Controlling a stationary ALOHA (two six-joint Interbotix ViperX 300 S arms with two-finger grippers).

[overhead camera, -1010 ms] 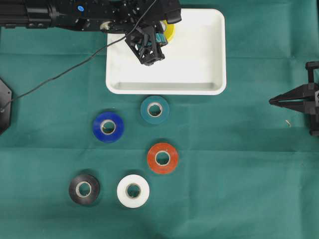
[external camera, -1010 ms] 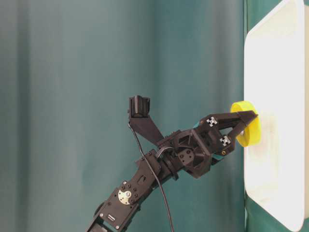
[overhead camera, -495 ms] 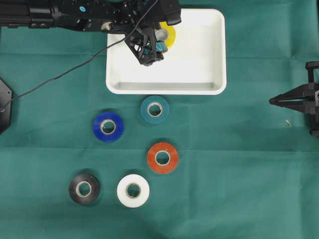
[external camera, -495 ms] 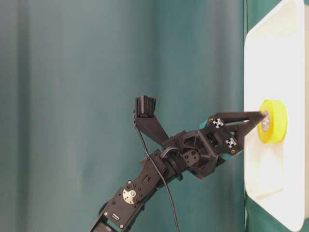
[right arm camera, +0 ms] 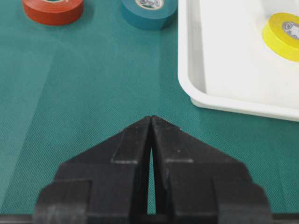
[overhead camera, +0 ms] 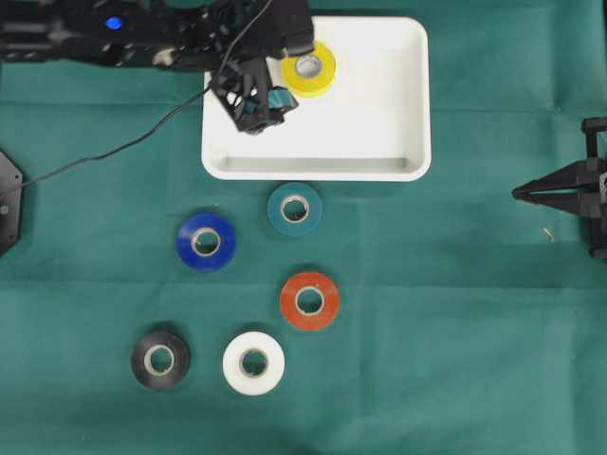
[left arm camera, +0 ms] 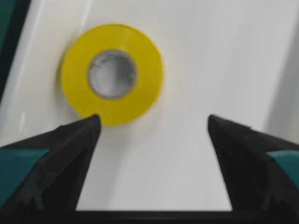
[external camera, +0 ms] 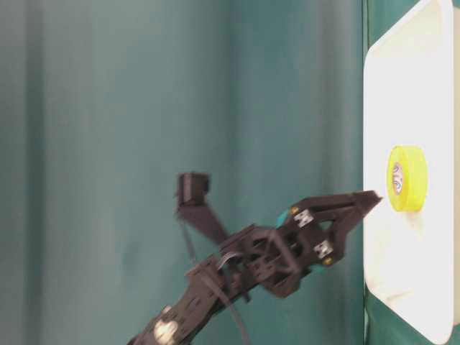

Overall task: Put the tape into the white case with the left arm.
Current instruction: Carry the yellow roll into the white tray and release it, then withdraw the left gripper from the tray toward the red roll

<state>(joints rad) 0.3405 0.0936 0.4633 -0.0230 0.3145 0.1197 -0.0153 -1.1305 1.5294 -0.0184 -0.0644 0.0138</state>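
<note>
The yellow tape (overhead camera: 308, 68) lies flat inside the white case (overhead camera: 370, 118), near the middle of its back side. My left gripper (overhead camera: 280, 90), marked with teal bands, hovers open just to the left of the roll and holds nothing. In the left wrist view the tape (left arm camera: 112, 74) sits beyond the left fingertip (left arm camera: 88, 126), apart from the wide-spread gripper (left arm camera: 152, 119), with bare case floor (left arm camera: 210, 60) between the fingers. From table level the open gripper (external camera: 363, 210) is off the tape (external camera: 406, 178). My right gripper (overhead camera: 520, 192) rests shut at the right edge, its tips (right arm camera: 151, 120) pressed together.
Several more tape rolls lie on the green cloth in front of the case: teal (overhead camera: 294, 209), blue (overhead camera: 206, 241), red (overhead camera: 309, 300), black (overhead camera: 159, 359) and white (overhead camera: 253, 363). The left arm's black cable (overhead camera: 123, 142) trails across the cloth at left.
The left gripper opened and let go of the yellow tape, which now lies flat in the case. The gripper has since drawn back to the left, away from the roll. The right arm is unmoved.
</note>
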